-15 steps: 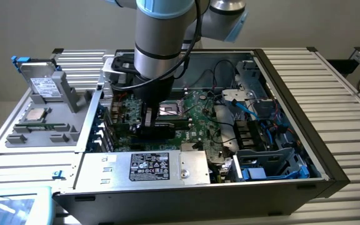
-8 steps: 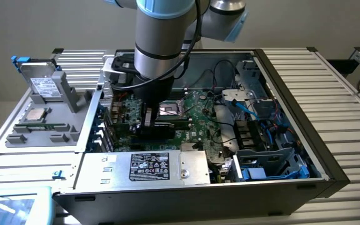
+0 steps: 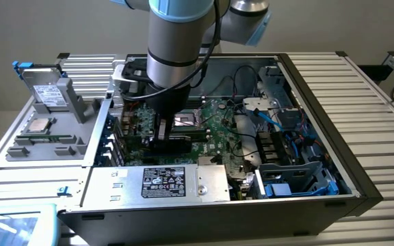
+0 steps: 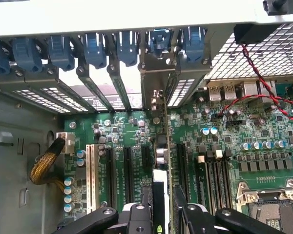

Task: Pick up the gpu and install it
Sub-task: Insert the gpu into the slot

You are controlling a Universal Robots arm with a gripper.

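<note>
In the exterior view my pincer (image 3: 161, 134) was low inside the open case (image 3: 204, 220), closed part way on the gpu (image 3: 166, 145), which I held on its edge above the motherboard (image 3: 217, 123) so its lower side could meet a slot. In the wrist view the gpu (image 4: 162, 146) stood thin between my fingers (image 4: 139, 217), aimed at the rear brackets (image 4: 156, 73), where I judge its end must sit.
</note>
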